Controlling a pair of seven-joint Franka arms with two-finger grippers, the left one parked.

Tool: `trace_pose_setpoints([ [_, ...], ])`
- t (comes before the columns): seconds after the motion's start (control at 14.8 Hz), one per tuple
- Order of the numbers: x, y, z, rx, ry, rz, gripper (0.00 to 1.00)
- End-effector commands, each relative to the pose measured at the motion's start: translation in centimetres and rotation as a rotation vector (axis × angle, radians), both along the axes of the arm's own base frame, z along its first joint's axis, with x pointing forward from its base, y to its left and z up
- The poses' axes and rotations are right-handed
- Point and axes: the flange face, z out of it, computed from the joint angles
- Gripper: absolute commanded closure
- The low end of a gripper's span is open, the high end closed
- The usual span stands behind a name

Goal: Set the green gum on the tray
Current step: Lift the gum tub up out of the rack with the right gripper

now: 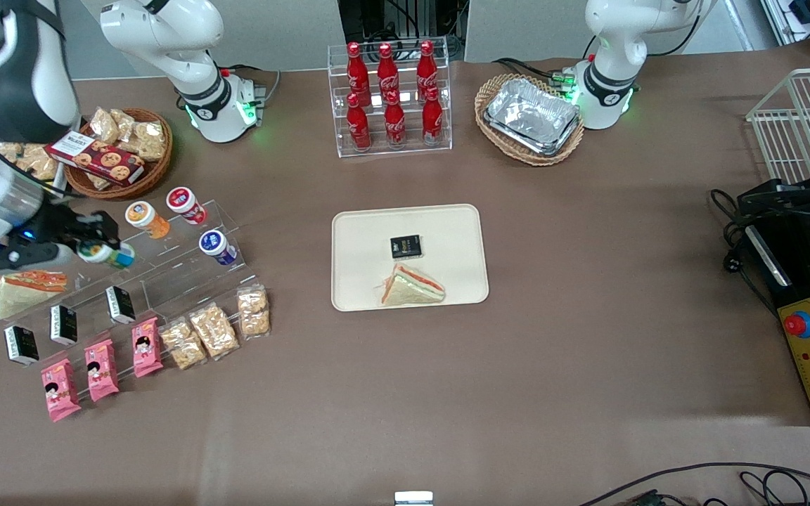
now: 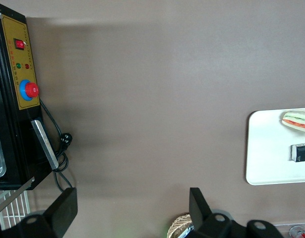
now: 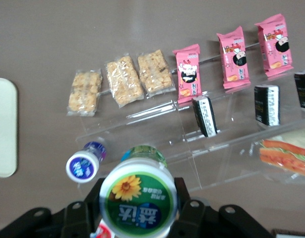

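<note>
Your claw [image 1: 99,251] hangs above the clear acrylic stepped rack [image 1: 166,270] toward the working arm's end of the brown worktop [image 1: 553,351], clamped on the small green gum bottle with the white lid [image 1: 106,254], which is lifted off the rack. You see the cream-beige rectangular tray [image 1: 458,232] mid-worktop, well apart from the claw, carrying a wrapped triangular sandwich [image 1: 410,288] and a small black packet [image 1: 406,246].

From the parked wrist you see a tray [image 2: 264,148] edge and the sandwich [image 2: 297,120].

From the working wrist, the claw's fingers [image 3: 184,201] grip the gum [image 3: 138,202] just under its lid; a blue-bodied bottle [image 3: 85,162] stands on the rack [image 3: 212,148] below.
</note>
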Motion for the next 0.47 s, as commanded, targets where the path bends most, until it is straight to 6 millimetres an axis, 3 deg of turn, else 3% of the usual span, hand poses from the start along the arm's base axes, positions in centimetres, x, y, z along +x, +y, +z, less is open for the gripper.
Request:
trace_pose_setpoints([
  [0.0,0.2,0.9,5.7,0.0,0.017,0.014,0.81],
  [0.2,-0.1,3.3,8.8,0.001,0.001,0.037,0.81],
  [0.41,-0.7,9.6,9.3,0.0,0.0,-0.054,0.8],
])
